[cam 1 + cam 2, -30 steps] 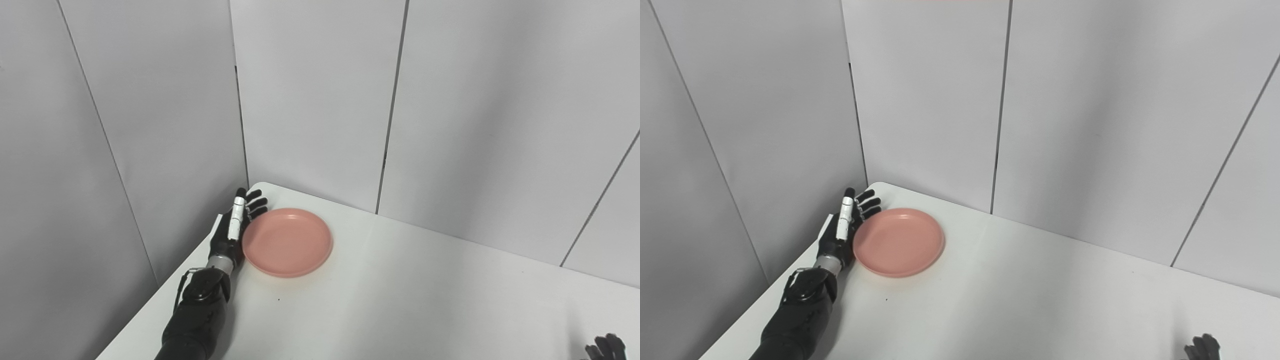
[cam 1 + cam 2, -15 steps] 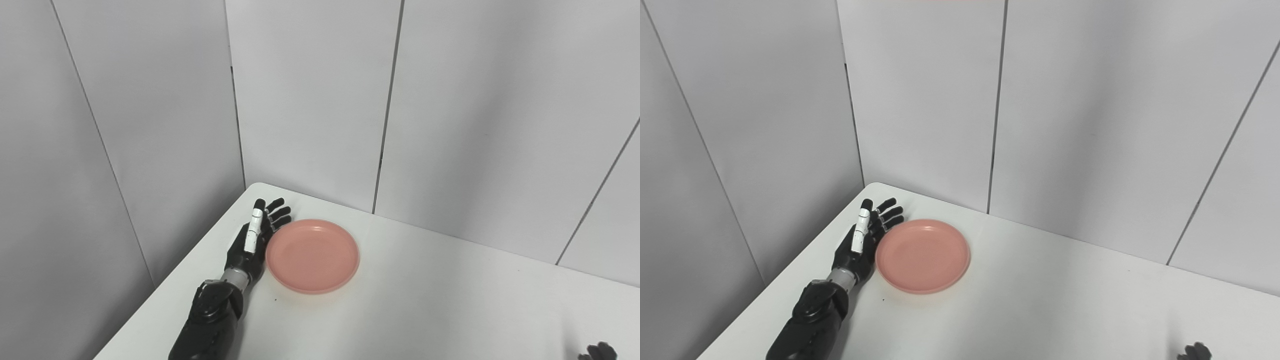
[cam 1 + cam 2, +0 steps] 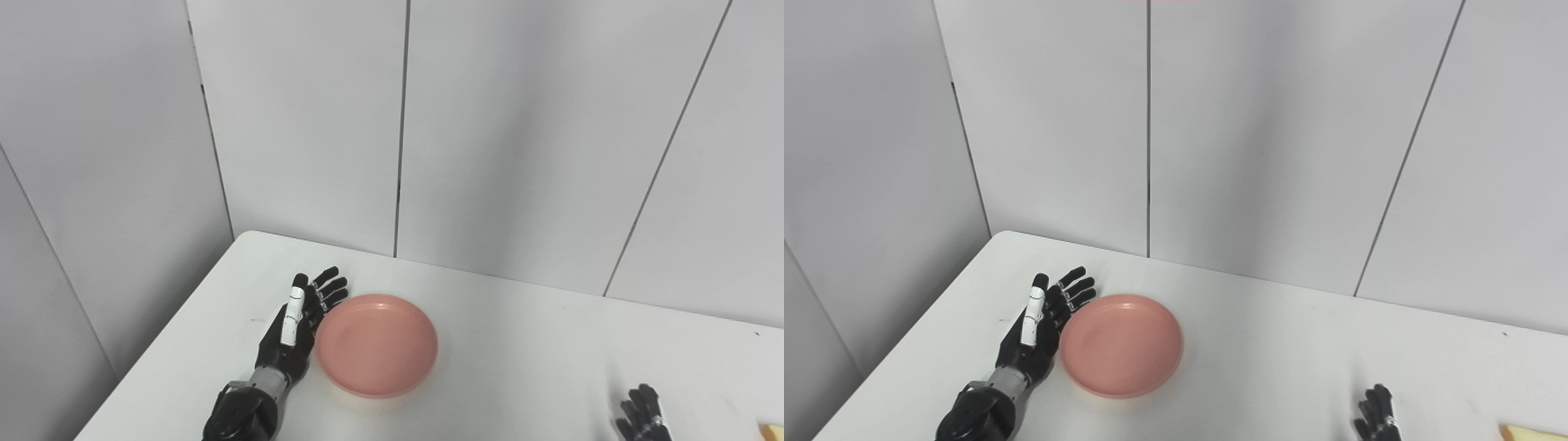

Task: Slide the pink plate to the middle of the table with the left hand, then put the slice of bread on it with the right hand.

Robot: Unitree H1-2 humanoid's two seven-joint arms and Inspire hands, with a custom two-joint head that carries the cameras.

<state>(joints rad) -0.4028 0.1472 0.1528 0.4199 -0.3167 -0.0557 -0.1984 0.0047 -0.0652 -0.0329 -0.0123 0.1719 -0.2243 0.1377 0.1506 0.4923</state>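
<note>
The round pink plate (image 3: 376,344) lies empty on the white table (image 3: 520,343), left of its middle. My left hand (image 3: 297,324) stands on edge, open with fingers stretched out, its palm against the plate's left rim. Only the fingertips of my right hand (image 3: 640,413) show at the bottom right, spread apart and holding nothing. A corner of the bread slice (image 3: 1528,433) peeks in at the bottom right edge of the picture, to the right of that hand.
Grey wall panels (image 3: 398,122) close off the table at the back and on the left. The table's left edge (image 3: 165,343) runs close beside my left arm.
The camera has turned right. My left hand has pushed the plate away from the back left corner toward the table's middle. More of my right hand and the bread corner have come into view.
</note>
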